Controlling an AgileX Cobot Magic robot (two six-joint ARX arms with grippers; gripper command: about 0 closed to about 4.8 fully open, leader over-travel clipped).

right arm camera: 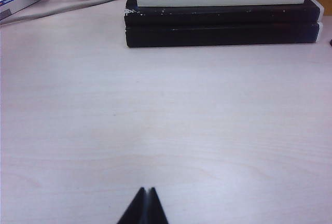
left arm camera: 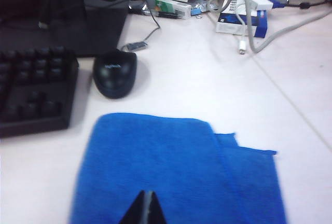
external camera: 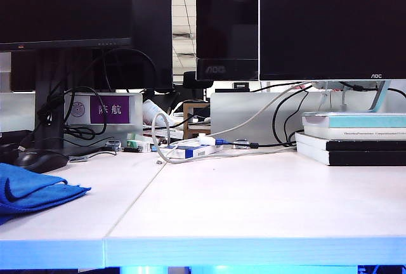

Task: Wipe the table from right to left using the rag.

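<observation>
The left gripper [left arm camera: 146, 208], pinched closed and empty, hangs over the near edge of the rag [left arm camera: 176, 169], which lies flat at the table's [external camera: 254, 198] far left, while the closed, empty right gripper [right arm camera: 145, 206] sits well apart over bare desk.

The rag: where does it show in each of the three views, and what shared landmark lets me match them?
Exterior view: the rag lies at the far left edge of the table, in front of the black mouse.
Left wrist view: the rag fills the lower middle, under the shut left gripper, with the mouse beyond it.
Right wrist view: not in it; it shows bare table, the book stack, some cables and the shut right gripper.
Shared landmark: the mouse.
</observation>
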